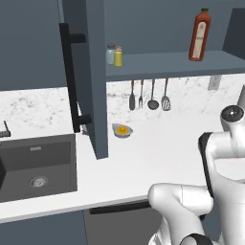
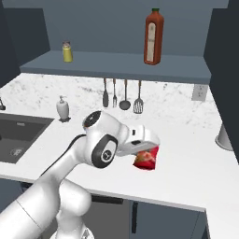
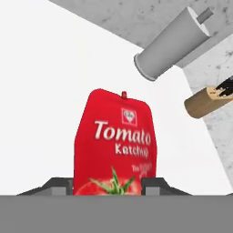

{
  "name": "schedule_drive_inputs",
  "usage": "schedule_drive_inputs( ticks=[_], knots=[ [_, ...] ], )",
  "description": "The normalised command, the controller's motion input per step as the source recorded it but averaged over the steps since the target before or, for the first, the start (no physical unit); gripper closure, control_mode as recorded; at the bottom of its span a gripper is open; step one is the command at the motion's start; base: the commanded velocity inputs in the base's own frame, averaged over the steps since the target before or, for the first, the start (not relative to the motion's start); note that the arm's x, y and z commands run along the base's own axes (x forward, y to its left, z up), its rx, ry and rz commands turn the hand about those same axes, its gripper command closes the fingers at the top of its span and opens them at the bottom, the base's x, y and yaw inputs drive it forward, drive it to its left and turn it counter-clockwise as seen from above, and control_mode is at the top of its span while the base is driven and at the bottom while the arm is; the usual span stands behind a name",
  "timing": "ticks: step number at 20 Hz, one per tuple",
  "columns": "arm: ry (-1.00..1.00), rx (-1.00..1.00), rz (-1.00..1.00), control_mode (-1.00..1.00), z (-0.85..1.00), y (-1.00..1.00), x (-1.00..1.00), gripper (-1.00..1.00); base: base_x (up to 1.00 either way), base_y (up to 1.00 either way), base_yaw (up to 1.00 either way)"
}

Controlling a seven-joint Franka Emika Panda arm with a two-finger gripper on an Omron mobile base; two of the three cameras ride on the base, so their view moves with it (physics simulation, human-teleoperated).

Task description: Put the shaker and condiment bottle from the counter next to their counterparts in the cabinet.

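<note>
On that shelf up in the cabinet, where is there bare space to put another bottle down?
The shelf is bare along the wide stretch between the yellow shaker and the tall red-brown bottle, and right of that bottle too. It is crowded only at the left end, where the yellow shaker stands against the grey-blue shaker.

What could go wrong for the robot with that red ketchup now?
1. The end effector sits around the bottom of the ketchup bottle, so the bottle might tip or slip when lifted.
2. The tall sauce bottle stands on the cabinet shelf where the ketchup belongs; a close placement could knock it over.
3. The grey cup and wooden block lie close by, so a wide swing might bump them.
</note>
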Motion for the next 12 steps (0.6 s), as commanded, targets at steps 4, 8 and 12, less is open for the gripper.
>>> schedule_drive_inputs(
  ticks=[4, 8, 12],
  knots=[
    [-0.13, -0.05, 0.06, -1.00, 1.00, 0.35, -0.27, 1.00, 0.00, 0.00, 0.00],
    [-0.18, -0.07, 0.04, -1.00, 1.00, 0.58, -0.28, 1.00, 0.00, 0.00, 0.00],
    [-0.15, -0.04, 0.00, -1.00, 1.00, 0.50, -0.16, 1.00, 0.00, 0.00, 0.00]
  ],
)
